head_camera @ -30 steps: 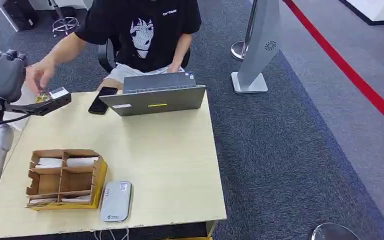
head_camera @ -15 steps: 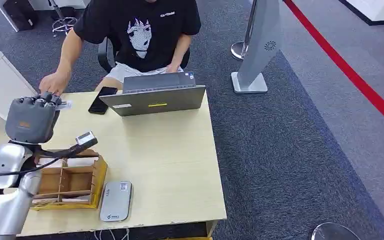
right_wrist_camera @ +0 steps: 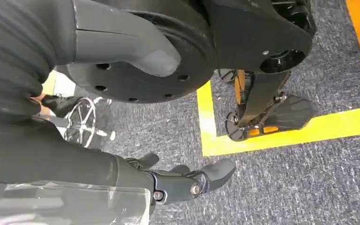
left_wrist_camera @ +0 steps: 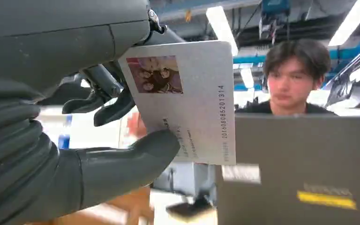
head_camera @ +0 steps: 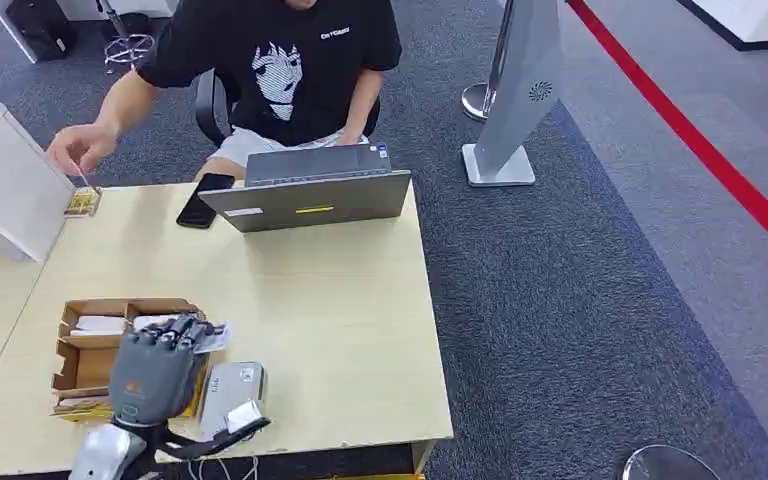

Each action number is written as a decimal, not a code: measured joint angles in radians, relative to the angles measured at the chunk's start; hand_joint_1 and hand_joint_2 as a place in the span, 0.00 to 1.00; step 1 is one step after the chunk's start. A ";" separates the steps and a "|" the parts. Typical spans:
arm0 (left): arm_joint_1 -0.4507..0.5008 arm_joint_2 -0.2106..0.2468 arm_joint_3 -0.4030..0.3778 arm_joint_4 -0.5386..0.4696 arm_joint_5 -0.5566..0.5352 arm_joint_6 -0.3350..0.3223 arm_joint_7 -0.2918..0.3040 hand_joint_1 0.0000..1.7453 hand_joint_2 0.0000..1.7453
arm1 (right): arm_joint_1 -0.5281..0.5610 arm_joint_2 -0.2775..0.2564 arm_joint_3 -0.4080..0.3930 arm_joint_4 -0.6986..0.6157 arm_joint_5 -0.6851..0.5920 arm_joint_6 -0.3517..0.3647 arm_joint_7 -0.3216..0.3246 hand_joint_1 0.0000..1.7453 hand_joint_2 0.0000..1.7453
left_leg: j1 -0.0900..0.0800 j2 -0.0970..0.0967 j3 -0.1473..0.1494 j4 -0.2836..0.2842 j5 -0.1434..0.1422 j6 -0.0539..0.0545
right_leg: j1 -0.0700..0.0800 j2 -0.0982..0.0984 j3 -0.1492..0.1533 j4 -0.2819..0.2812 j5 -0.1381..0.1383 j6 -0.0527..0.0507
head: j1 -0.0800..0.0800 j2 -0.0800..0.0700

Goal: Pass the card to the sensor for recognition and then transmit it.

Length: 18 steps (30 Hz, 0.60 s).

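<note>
My left hand (head_camera: pixel 152 368) hovers over the near left of the table, above the right side of a cardboard divider box (head_camera: pixel 85 352). It pinches a white card (head_camera: pixel 212 334) that sticks out past its fingertips. In the left wrist view the card (left_wrist_camera: pixel 192 103) shows a small photo and a printed number, held between the thumb (left_wrist_camera: pixel 131 161) and the dark fingers (left_wrist_camera: pixel 108 101). A flat grey card sensor (head_camera: pixel 238 385) lies on the table just right of the hand. My right hand (right_wrist_camera: pixel 183 182) hangs over the carpet with its fingers apart and holds nothing.
A person sits behind the table, one hand (head_camera: pixel 73 148) reaching over the far left corner by a small yellow object (head_camera: pixel 83 202). A grey laptop (head_camera: pixel 310 192) and a black phone (head_camera: pixel 203 200) lie at the far edge. A white box (head_camera: pixel 5 180) stands at the left.
My left hand came down from the far left corner, near the person's hand, back to the divider box at the near edge, carrying the card. The person's hand stayed near the far left corner.
</note>
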 joint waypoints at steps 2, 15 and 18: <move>0.058 -0.016 -0.030 -0.003 0.036 0.023 -0.005 1.00 1.00 | 0.002 0.003 -0.009 0.000 -0.006 -0.008 0.000 0.00 1.00 | 0.000 0.000 -0.001 0.000 0.000 0.000 | 0.000 0.000 0.000 0.000 0.000 0.000 | 0.000 0.000; 0.232 -0.091 -0.158 -0.003 0.158 0.106 -0.005 1.00 1.00 | 0.005 0.016 -0.047 0.000 -0.024 -0.038 -0.002 0.00 1.00 | 0.000 0.000 -0.001 0.000 0.000 0.000 | 0.000 -0.001 -0.001 -0.001 0.000 0.000 | 0.000 0.000; 0.237 -0.095 -0.162 -0.003 0.158 0.106 0.018 1.00 1.00 | 0.005 0.016 -0.047 0.000 -0.023 -0.037 -0.002 0.00 1.00 | 0.000 0.000 -0.001 0.000 0.000 0.000 | 0.000 -0.001 -0.001 0.000 0.000 0.000 | 0.000 0.000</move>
